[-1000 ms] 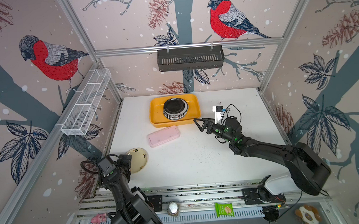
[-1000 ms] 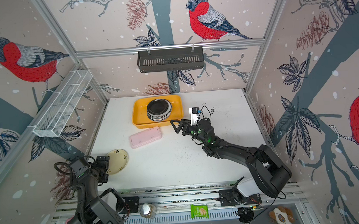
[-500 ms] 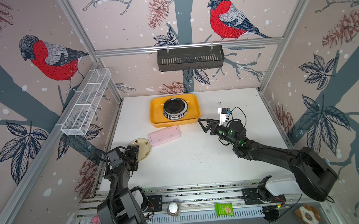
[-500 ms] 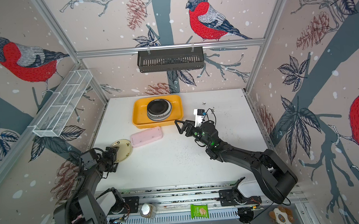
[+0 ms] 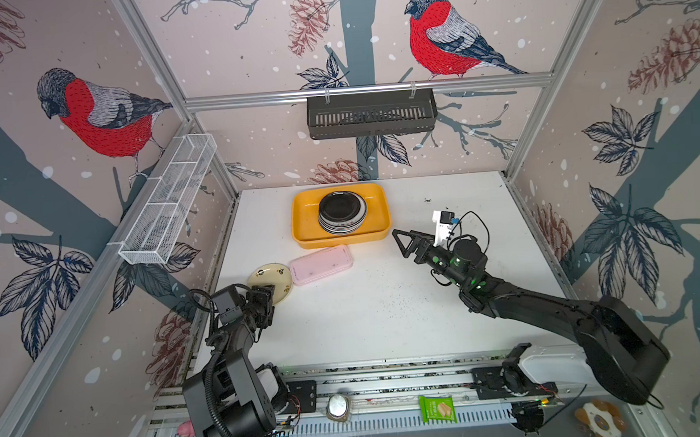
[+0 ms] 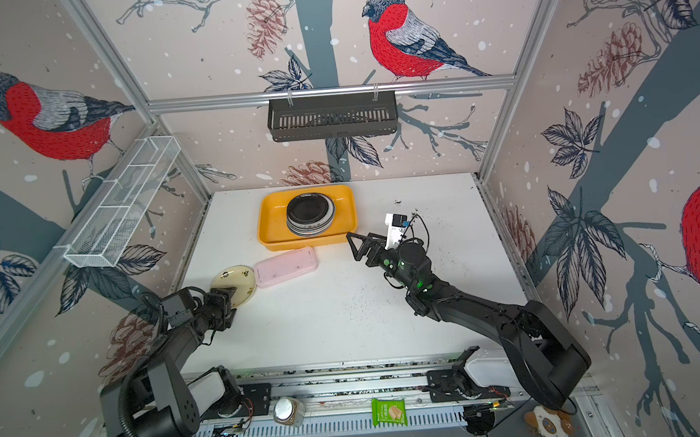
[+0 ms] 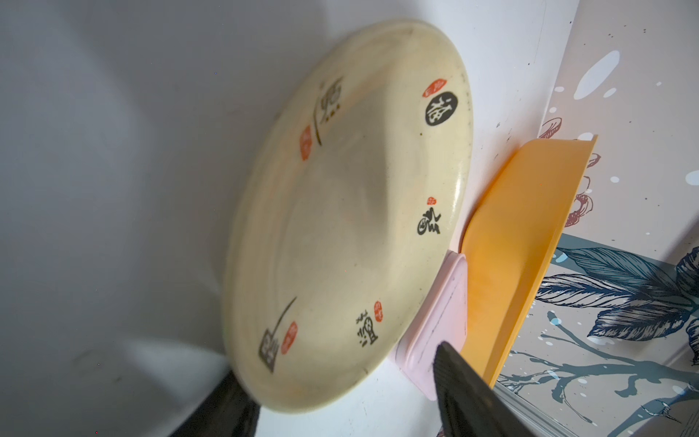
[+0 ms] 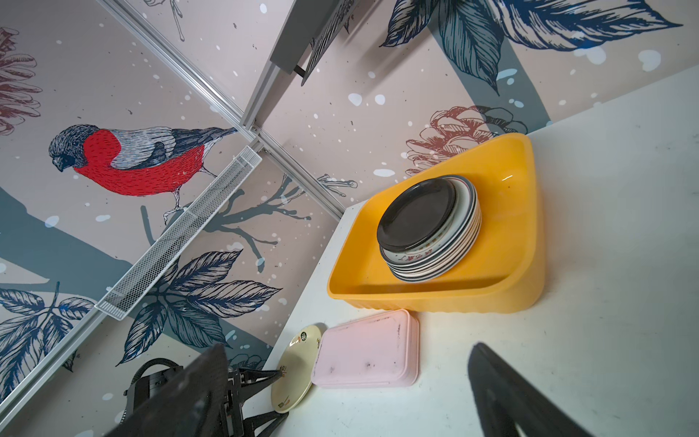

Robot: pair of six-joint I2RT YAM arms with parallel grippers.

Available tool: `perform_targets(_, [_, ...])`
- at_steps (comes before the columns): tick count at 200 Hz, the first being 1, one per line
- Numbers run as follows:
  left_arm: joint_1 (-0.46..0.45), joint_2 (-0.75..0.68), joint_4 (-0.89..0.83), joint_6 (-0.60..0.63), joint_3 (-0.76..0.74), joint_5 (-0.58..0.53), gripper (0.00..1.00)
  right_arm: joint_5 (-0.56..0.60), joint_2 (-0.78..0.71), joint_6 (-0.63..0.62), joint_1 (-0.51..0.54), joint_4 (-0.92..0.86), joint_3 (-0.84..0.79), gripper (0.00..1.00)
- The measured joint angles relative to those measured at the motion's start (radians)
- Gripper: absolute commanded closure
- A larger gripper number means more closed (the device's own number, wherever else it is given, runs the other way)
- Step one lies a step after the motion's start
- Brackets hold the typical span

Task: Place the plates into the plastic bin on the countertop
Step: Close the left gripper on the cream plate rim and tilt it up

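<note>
A cream plate with dark characters lies at the left of the countertop, its far edge against a pink box. My left gripper is open with its jaws either side of the plate's near rim; one finger still stands apart from it. The yellow-orange plastic bin holds a stack of plates with a black one on top. My right gripper hovers open and empty, right of the bin.
The flat pink box lies between the cream plate and the bin. A black slotted rack hangs on the back wall and a white wire basket on the left wall. A green snack packet lies on the front rail.
My left gripper has advanced and its jaws have narrowed around the cream plate's rim; the plate has slid away to meet the pink box. My right gripper has drifted slightly right.
</note>
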Motion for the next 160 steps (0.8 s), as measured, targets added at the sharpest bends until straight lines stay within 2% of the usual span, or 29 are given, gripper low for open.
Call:
perform_targets(34, [-0.001,-0.018,-0.027,-0.002,-0.015,-0.026,0.57,0.001,-0.006,0.0,0.0,-0.006,0.0,0.0])
perform_targets(87, [-0.001,0.028,0.021,-0.001,-0.026,-0.017,0.72,0.007,-0.014,0.0,0.0,-0.007,-0.001,0.0])
perform_targets(117, [-0.001,0.036,0.042,-0.001,-0.035,-0.017,0.76,0.008,-0.014,0.0,0.0,-0.007,-0.001,0.0])
perform_targets(160, [-0.001,0.063,0.059,-0.002,-0.034,-0.015,0.89,0.008,-0.01,0.0,0.0,-0.013,-0.001,0.0])
